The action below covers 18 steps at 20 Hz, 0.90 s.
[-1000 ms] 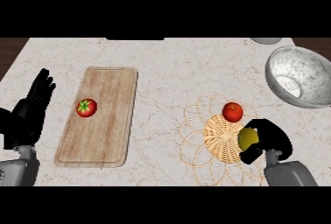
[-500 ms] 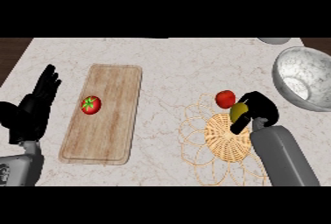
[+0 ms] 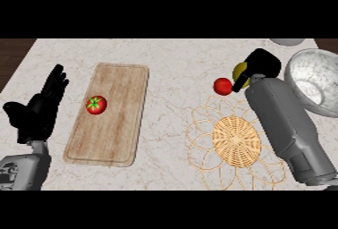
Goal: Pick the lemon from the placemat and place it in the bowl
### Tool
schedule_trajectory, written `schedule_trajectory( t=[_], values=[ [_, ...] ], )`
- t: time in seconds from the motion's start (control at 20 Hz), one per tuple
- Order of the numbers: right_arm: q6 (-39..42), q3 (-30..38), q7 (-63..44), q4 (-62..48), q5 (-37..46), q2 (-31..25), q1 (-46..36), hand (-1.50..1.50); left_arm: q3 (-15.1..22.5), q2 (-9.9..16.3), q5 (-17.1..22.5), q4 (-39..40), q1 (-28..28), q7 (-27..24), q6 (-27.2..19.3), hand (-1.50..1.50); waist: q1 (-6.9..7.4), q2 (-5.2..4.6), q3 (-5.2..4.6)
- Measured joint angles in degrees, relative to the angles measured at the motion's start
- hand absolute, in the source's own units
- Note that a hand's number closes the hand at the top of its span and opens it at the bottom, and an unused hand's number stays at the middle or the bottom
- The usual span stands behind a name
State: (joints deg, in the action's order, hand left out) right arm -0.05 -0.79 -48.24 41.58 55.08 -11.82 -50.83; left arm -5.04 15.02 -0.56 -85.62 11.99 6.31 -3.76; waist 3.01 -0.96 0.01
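My right hand (image 3: 260, 65) is shut on the yellow lemon (image 3: 241, 70), holding it above the counter just left of the metal bowl (image 3: 315, 80). Only a slice of the lemon shows past the curled fingers. The woven wicker placemat (image 3: 232, 138) lies below the hand, partly under my right forearm. A small red fruit (image 3: 224, 86) rests at the placemat's top edge, just left of the lemon. My left hand (image 3: 40, 109) is open, fingers up, at the left edge of the view.
A wooden cutting board (image 3: 112, 114) lies left of centre with a tomato (image 3: 96, 104) on it. A second pale dish (image 3: 288, 41) peeks in at the top right. Dark wood shows beyond the counter's corners.
My right hand has carried the lemon up, off the placemat and toward the bowl. The red fruit now lies right by the hand's fingertips. The left hand stays raised.
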Motion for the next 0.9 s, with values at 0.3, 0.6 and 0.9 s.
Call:
schedule_trajectory(
  t=[0.3,0.6,0.9],
  values=[
    [-7.1,-2.8,-5.8,-0.7,8.6,-2.3,-7.9,1.5,-0.9,0.4,0.2,-0.1,-0.5,0.3,0.1,0.0,-1.05,0.54,-0.04],
    [-9.8,-2.7,-10.0,2.5,13.7,-3.7,-13.3,1.5,-1.4,0.5,-0.2,-0.1,-1.3,0.3,-0.3,0.0,-2.11,0.92,-0.05],
    [-11.1,0.7,-9.4,5.5,14.1,-7.4,-11.8,1.5,-2.7,1.0,0.5,-1.4,-2.5,0.4,0.5,0.0,-2.69,1.02,-0.04]
  ],
)
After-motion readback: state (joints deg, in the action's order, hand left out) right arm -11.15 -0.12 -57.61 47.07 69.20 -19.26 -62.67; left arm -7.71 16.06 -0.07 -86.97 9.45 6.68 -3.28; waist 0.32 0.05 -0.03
